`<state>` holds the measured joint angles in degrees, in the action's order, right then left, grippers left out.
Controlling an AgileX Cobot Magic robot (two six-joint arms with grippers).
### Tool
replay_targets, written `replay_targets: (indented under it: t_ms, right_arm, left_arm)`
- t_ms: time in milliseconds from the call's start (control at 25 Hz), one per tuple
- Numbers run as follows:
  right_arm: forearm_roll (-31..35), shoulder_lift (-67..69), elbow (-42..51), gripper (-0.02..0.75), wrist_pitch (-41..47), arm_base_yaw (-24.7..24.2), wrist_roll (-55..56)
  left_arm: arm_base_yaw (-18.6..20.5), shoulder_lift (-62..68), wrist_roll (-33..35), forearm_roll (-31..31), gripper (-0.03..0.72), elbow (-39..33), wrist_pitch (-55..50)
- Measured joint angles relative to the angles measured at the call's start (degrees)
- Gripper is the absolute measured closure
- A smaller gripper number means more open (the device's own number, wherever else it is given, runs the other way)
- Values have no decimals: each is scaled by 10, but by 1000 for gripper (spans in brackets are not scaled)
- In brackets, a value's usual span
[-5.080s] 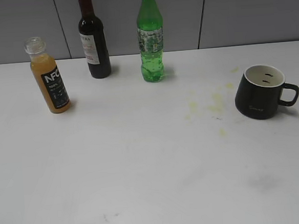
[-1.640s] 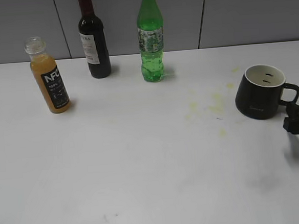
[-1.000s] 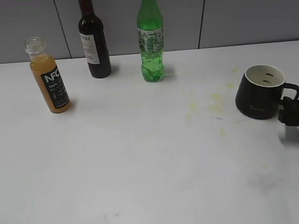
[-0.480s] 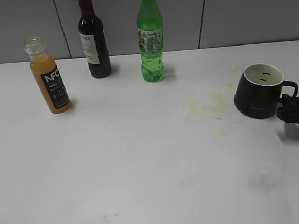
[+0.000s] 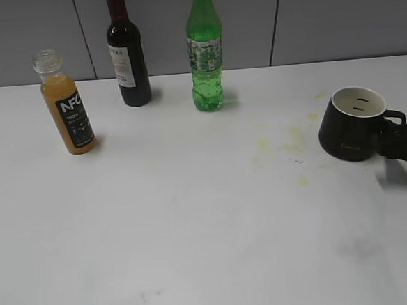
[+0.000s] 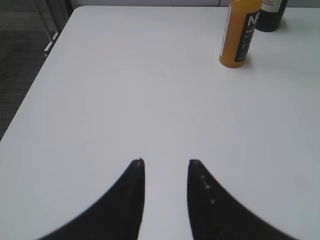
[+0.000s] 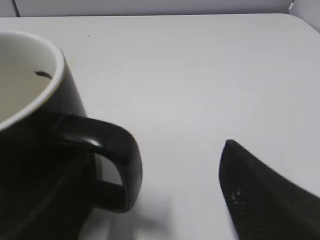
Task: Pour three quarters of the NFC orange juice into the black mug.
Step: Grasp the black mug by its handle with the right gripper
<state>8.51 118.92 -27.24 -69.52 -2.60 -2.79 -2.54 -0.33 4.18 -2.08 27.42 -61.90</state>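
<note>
The NFC orange juice (image 5: 69, 113) stands uncapped at the table's back left; its lower part also shows in the left wrist view (image 6: 241, 35). The black mug (image 5: 352, 135) stands at the right with its handle pointing right, and it fills the left of the right wrist view (image 7: 45, 135). My right gripper (image 5: 398, 142) is open at the mug's handle. In the right wrist view the right gripper (image 7: 167, 170) shows one finger right of the handle; the other is hidden. My left gripper (image 6: 165, 162) is open and empty over bare table, well short of the juice.
A dark wine bottle (image 5: 127, 56) and a taller green bottle (image 5: 205, 54) stand at the back, right of the juice. Yellowish stains (image 5: 287, 143) mark the table left of the mug. The table's left edge (image 6: 35, 90) runs beside the left gripper.
My right gripper has come in from the right edge and closed in on the mug's handle. The mug has shifted slightly left. The bottles have not moved.
</note>
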Motion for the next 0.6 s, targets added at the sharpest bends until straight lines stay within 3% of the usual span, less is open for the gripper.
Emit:
replay_targets:
  t_ms: [600]
  right_arm:
    - [-5,19,-28,146,0,-5,-1]
  left_arm:
    - [0,0,0,0,452,0,0]
